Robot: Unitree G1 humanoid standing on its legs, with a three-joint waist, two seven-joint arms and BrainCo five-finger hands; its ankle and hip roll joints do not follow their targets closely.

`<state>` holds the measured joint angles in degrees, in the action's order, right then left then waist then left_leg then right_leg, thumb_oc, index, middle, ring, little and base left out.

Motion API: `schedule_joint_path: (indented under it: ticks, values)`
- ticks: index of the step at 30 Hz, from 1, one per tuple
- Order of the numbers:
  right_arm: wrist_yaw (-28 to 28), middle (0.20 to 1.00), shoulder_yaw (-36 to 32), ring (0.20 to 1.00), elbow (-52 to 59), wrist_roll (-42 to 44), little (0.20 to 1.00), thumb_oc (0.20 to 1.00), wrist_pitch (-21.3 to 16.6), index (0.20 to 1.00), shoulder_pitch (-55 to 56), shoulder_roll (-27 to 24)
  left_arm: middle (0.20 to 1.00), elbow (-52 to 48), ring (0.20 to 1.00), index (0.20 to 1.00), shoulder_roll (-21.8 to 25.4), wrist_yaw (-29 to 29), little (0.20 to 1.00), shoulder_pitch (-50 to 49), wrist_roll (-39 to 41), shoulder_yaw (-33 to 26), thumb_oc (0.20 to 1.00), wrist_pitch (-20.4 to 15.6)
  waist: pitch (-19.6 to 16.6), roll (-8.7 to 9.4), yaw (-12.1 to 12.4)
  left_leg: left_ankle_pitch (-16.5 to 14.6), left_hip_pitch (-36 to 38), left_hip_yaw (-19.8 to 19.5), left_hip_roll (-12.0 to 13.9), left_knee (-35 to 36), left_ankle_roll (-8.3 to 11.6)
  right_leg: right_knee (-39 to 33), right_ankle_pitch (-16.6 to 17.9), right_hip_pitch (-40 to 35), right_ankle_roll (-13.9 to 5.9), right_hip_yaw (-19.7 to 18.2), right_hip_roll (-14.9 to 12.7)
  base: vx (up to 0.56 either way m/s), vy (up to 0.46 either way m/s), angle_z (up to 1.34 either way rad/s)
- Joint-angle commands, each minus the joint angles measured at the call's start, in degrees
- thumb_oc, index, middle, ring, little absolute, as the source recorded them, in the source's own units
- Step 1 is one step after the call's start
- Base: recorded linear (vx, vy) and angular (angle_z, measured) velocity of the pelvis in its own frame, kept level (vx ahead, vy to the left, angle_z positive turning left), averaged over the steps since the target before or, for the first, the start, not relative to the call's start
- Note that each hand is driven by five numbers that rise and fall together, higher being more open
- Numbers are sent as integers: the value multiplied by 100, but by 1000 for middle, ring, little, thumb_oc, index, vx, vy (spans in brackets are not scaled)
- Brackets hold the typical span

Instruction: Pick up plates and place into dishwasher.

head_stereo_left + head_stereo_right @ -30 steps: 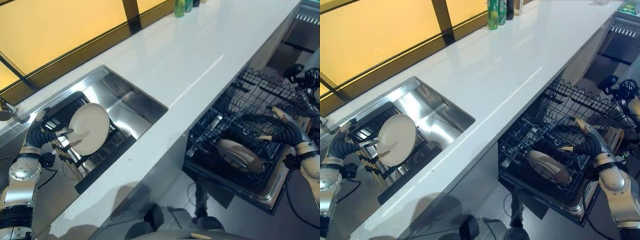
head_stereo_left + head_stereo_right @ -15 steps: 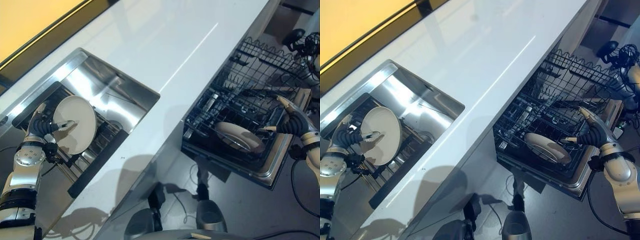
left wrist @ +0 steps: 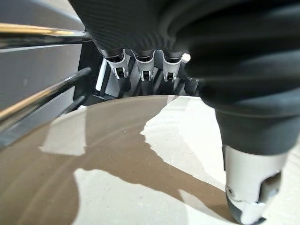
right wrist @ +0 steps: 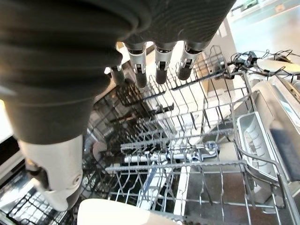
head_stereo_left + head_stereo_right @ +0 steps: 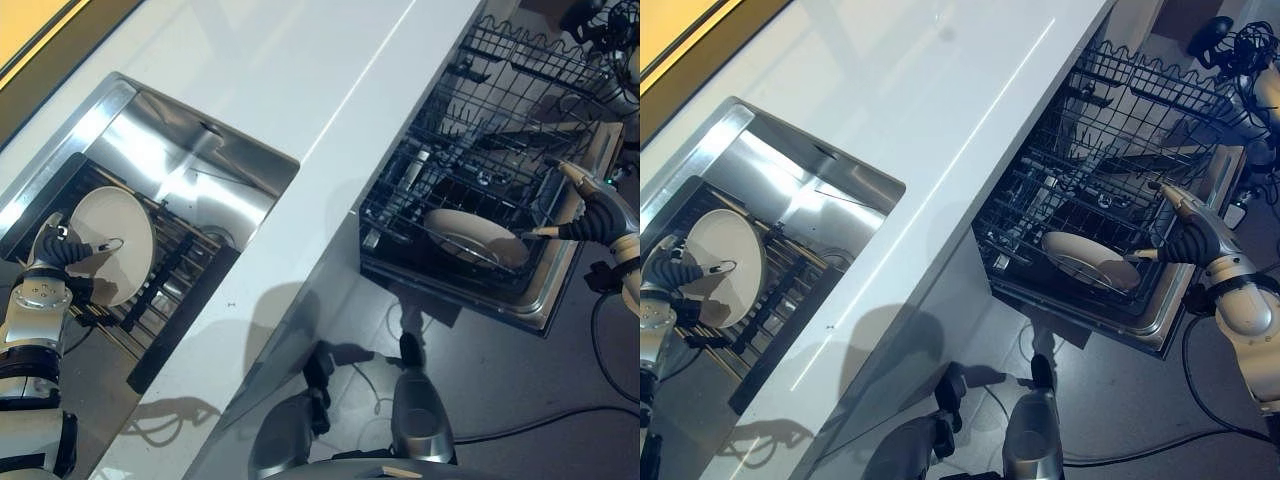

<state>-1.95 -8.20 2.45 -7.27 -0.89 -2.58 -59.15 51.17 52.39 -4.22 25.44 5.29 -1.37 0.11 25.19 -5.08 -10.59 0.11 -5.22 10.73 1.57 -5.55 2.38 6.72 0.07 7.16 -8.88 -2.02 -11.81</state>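
While white counter (image 5: 300,80) runs between sink (image 5: 190,170) and open dishwasher (image 5: 470,200), my hands work either end. Dish rack (image 5: 160,280) sits in sink. Cream plate (image 5: 112,243) stands on edge in rack; my left hand (image 5: 60,248) sits open at its rim, thumb across face. Second plate (image 5: 470,237) lies in dishwasher's lower rack (image 5: 1080,200). My right hand (image 5: 590,215) hovers just beside it, fingers loosely spread, holding nothing.

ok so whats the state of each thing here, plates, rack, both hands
plate in the sink rack: upright on edge, with the left hand at its rim
left hand: open at that plate
plate in the dishwasher: lying tilted in the lower rack
dishwasher rack: pulled out
right hand: open, beside the rack
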Motion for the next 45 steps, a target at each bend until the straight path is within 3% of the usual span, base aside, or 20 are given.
schedule_joint_path:
  ticks: [1, 15, 16, 17, 18, 23, 33, 45]
  values:
    - [246, 1000, -22, 1000, 367, 150, 1000, 1000, -65, 1000, -450, -187, 1000, 480, 1000, 1000, 395, 326, 1000, 81, -19, 78, 1000, 109, -273, 232, -122, -185, -377, -104, 64, -479, 159, 815, -82, 528, 21, -201, -387, -33, 24, -1]
    - [70, 1000, -127, 1000, 461, 55, 1000, 1000, -55, 1000, -360, -225, 1000, 311, 1000, 1000, 54, 1384, 1000, -262, 613, 146, 1000, 188, -389, 32, -87, -196, -120, -188, -34, -278, 146, 751, -183, 315, -8, -116, -421, 12, 26, 1]
    - [74, 1000, -130, 1000, 453, 57, 1000, 1000, -57, 1000, -365, -244, 893, 276, 893, 893, 25, 1466, 893, -311, 628, 157, 893, 191, -388, 13, -83, -193, -116, -200, -42, -280, 151, 756, -186, 316, -6, -118, -419, 0, 0, 0]
    - [73, 1000, -129, 1000, 456, 55, 1000, 1000, -54, 1000, -369, -251, 413, 260, 413, 413, 15, 1532, 413, -329, 643, 160, 413, 210, -391, 4, -85, -191, -116, -204, -44, -278, 151, 757, -188, 317, -6, -118, -417, 0, 0, 0]
    - [71, 1000, -136, 1000, 467, 48, 1000, 1000, -50, 1000, -362, -253, 200, 240, 200, 200, -8, 1725, 200, -362, 641, 191, 200, 146, -393, -12, -88, -193, -114, -207, -48, -276, 149, 756, -198, 319, -11, -116, -413, 0, 0, 0]
    - [54, 1000, -169, 1000, 457, 104, 1000, 1000, -72, 1000, -362, -346, 200, 36, 200, 200, -34, 2142, 200, -498, 658, 355, 200, 187, -389, -78, -89, -177, -92, -220, -54, -249, 163, 737, -206, 306, -27, -101, -411, -6, 3, 0]
    - [37, 1000, -284, 1000, 497, 120, 1000, 1000, -139, 1000, -212, -363, 200, -153, 200, 200, -79, 2276, 200, -638, 810, 366, 200, 174, -479, -142, -66, -162, 15, -256, -89, -128, 157, 669, -230, 215, -57, -34, -421, -2, 1, 0]
    - [70, 1000, -393, 1000, 487, 81, 1000, 1000, -251, 1000, -6, -248, 200, -503, 200, 200, -203, 2294, 200, -834, 1549, 142, 200, -199, -601, -106, 7, -191, 110, -290, -95, -84, 152, 655, -258, 114, -81, 31, -429, 1, -6, 2]
